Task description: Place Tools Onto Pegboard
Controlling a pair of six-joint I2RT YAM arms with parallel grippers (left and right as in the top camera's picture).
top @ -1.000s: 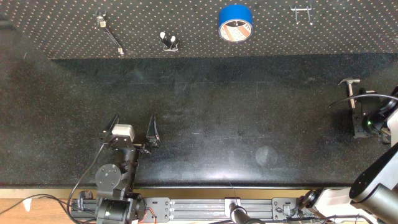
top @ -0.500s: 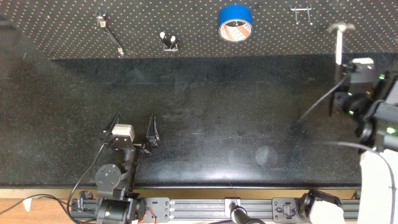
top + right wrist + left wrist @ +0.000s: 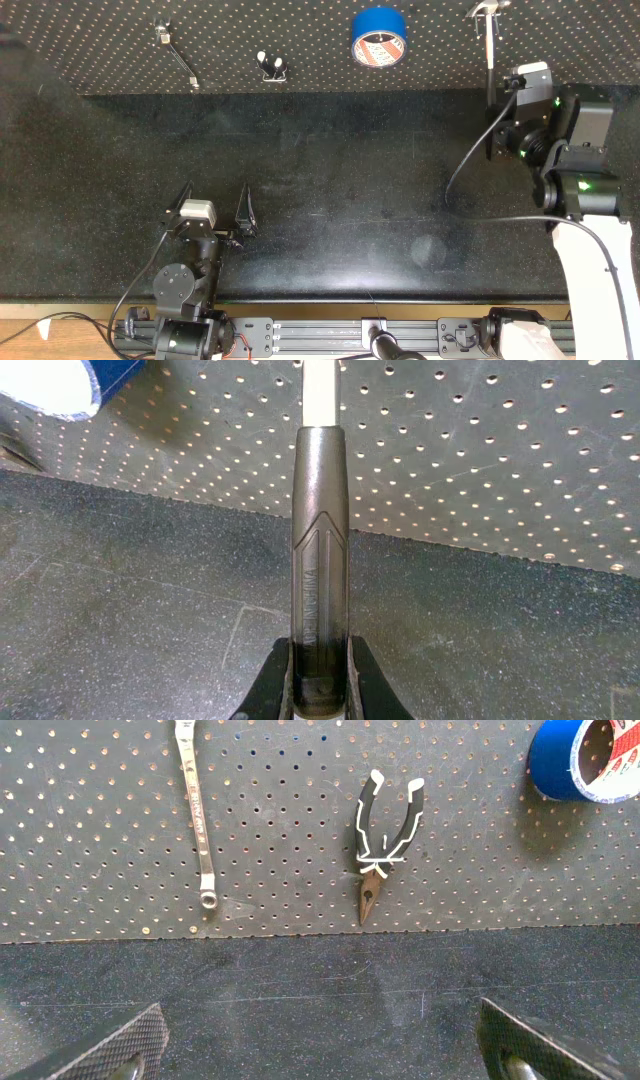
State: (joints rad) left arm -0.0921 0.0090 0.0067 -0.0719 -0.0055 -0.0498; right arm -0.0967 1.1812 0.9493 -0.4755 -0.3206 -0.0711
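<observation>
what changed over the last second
The right gripper, shut on the hammer, swung from the table's right edge up and leftward to the pegboard; the hammer's head now sits near the board's top, right of the tape. The left gripper, wrench and pliers stayed put.

A blue tape roll (image 3: 372, 22) with a white, red-printed core is standing out against a dark pegboard (image 3: 300, 40) dotted with an even grid of pale holes. Black pliers (image 3: 375, 860) are showing white-edged handles; the wrench (image 3: 195, 810) is gleaming silver. The hammer (image 3: 320, 560) is showing a dark grey grip; the worktop (image 3: 330, 180) is lying black and speckled.
</observation>
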